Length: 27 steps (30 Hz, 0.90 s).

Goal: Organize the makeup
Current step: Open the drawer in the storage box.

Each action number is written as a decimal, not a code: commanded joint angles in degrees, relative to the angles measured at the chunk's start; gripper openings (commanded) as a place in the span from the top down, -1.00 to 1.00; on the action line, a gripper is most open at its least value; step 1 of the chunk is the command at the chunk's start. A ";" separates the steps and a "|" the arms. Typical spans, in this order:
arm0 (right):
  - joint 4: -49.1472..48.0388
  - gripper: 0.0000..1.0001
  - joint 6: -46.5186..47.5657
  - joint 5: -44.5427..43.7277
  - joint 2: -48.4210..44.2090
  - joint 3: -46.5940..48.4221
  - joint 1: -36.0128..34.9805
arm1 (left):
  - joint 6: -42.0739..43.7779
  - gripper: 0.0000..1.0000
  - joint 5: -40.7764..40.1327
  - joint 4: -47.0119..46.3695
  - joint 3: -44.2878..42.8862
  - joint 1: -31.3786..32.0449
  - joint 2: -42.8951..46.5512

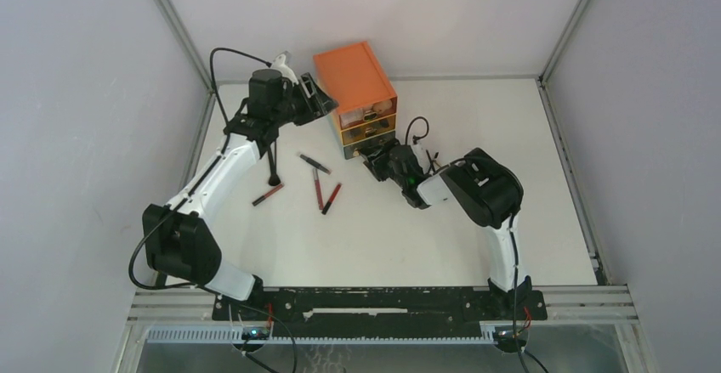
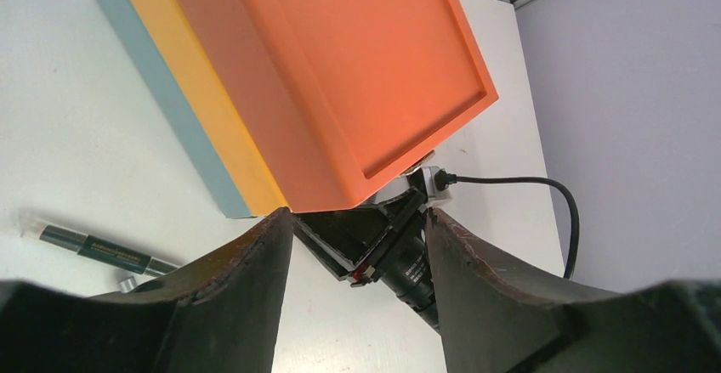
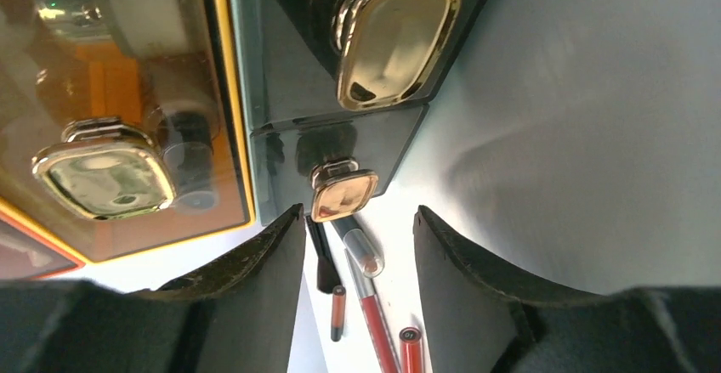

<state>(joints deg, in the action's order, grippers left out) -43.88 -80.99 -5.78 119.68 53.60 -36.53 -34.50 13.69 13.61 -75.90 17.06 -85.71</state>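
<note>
Makeup lies loose on the white table left of the chest's front: a black pencil (image 1: 315, 163), two red pencils (image 1: 318, 190) (image 1: 332, 197), a red-and-black pencil (image 1: 268, 194) and a thin black brush (image 1: 273, 165). The red pencils (image 3: 374, 322) also show between the fingers in the right wrist view. My left gripper (image 1: 310, 101) (image 2: 359, 216) is open and empty at the left side of the orange chest (image 1: 355, 93). My right gripper (image 1: 374, 156) (image 3: 359, 213) is open and empty at the chest's lowest drawer, with a gold handle (image 3: 343, 193) just beyond its fingertips.
The orange three-drawer chest (image 2: 340, 67) stands at the back middle, with items visible through its tinted drawer fronts (image 3: 127, 135). A black pencil (image 2: 93, 245) lies near the left fingers. Metal frame rails border the table at the back and sides.
</note>
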 commanded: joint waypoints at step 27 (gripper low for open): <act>-9.98 0.41 -3.48 -1.71 4.09 2.66 -0.56 | 2.14 -0.28 1.52 0.13 2.45 -1.06 1.86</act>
<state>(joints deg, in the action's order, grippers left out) -48.38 -84.38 -6.57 124.22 56.66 -36.91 -34.00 14.24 14.55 -73.93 16.32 -85.47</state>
